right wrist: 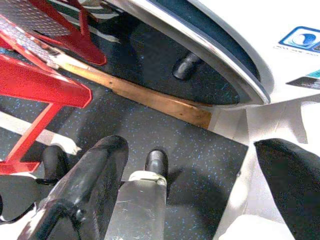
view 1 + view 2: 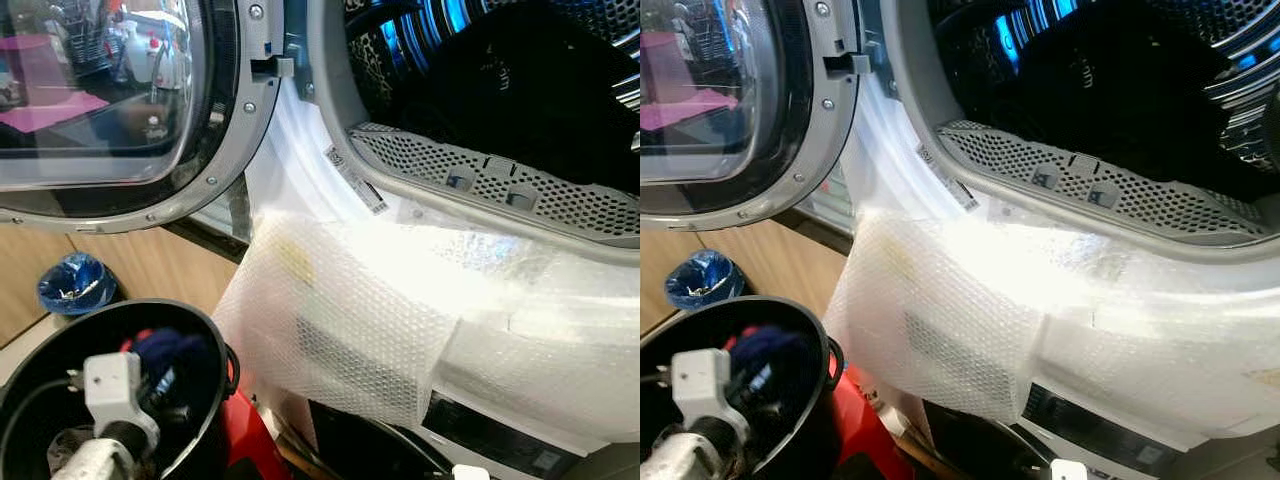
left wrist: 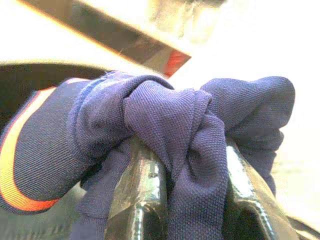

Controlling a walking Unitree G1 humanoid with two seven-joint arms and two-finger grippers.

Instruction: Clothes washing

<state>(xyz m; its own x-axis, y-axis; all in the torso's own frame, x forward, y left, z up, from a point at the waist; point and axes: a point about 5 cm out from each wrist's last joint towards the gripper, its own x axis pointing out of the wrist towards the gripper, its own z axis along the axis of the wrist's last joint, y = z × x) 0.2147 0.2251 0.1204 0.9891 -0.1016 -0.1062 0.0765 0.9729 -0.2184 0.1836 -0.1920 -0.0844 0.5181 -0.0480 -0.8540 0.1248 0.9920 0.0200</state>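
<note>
A navy garment with an orange stripe is bunched between the two black fingers of my left gripper, which is shut on it. That arm reaches down into a black round basket at the lower left, where the navy cloth shows beside the wrist. Up to the right, the washing machine's drum stands open with dark laundry inside. Its round glass door is swung out to the left. My right gripper hangs low over the floor, open, with nothing between its fingers.
Bubble wrap covers the machine's white front below the drum opening. A red metal frame and a wooden plank lie on the dark speckled floor by the machine's base. A blue-lined bin sits at the left by a wooden wall.
</note>
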